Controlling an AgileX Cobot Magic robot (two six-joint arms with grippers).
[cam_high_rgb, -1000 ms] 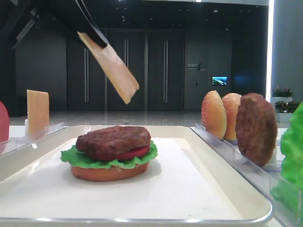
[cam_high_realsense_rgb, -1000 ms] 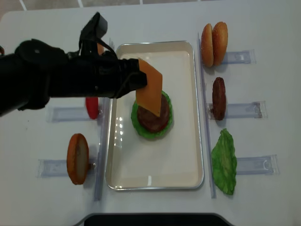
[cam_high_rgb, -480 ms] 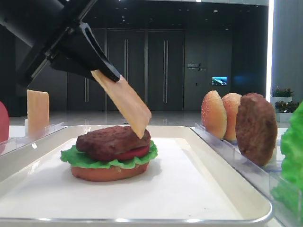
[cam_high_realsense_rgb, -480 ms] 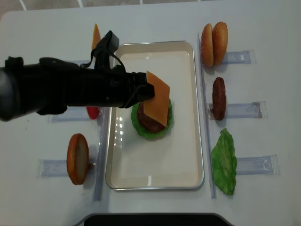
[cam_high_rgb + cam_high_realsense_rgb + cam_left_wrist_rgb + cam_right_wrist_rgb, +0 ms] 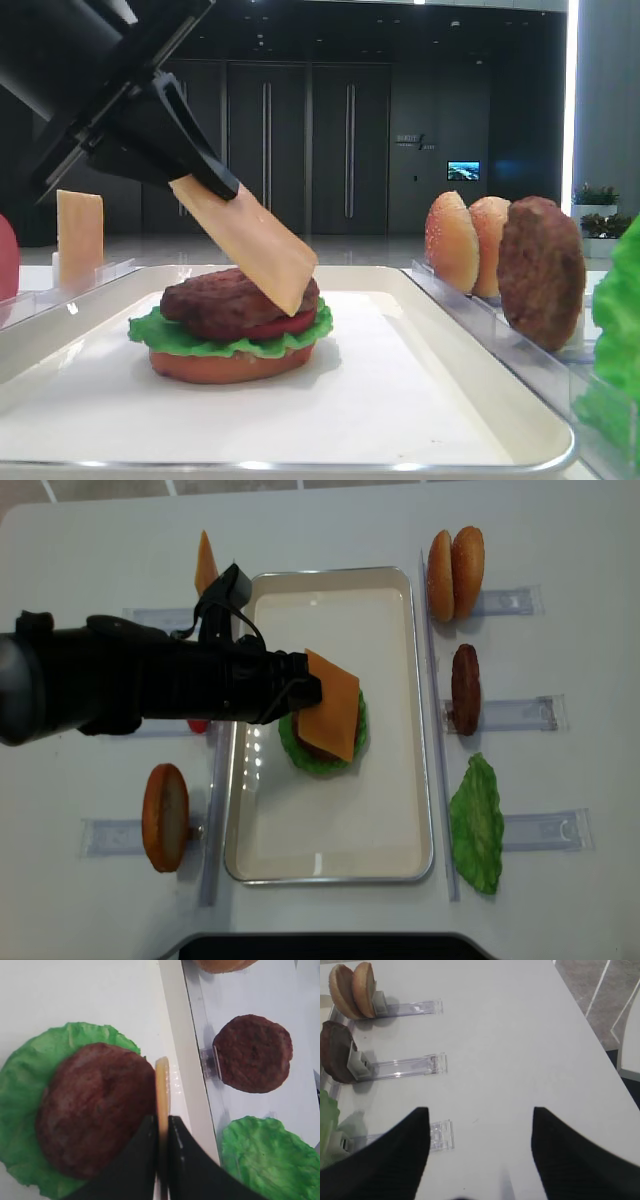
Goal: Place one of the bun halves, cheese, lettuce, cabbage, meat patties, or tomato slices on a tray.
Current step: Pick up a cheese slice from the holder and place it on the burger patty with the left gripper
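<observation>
Pale orange cheese (image 5: 328, 718) hangs tilted from my left gripper (image 5: 300, 692), which is clamped tight on the slice's upper left edge. Its lower right edge reaches down to the patty (image 5: 240, 300) at the top of the stack; from the low side view it looks to be touching there, while the rest of the slice slopes up toward the fingers (image 5: 190, 150). My left wrist view shows the cheese edge-on, pinched between the two dark fingers, just beside the right rim of that patty.

The stack sits on the tray (image 5: 400, 820), toward its middle: bottom bun (image 5: 230, 365), lettuce (image 5: 160, 335), a red tomato slice (image 5: 285, 323), then the patty.

Right of the tray, each on a clear rack, I see two bun halves (image 5: 455, 573) standing on edge at the far end, a spare patty (image 5: 465, 688) in the middle, and a lettuce leaf (image 5: 478, 825) nearest me. Left of the tray, a second cheese slice (image 5: 205, 568) stands at the far end, another bun half (image 5: 165, 817) at the near end, and something red (image 5: 198, 725) shows under my arm.

My right gripper (image 5: 477, 1160) hovers over bare table well right of the racks, jaws spread wide, holding nothing.
</observation>
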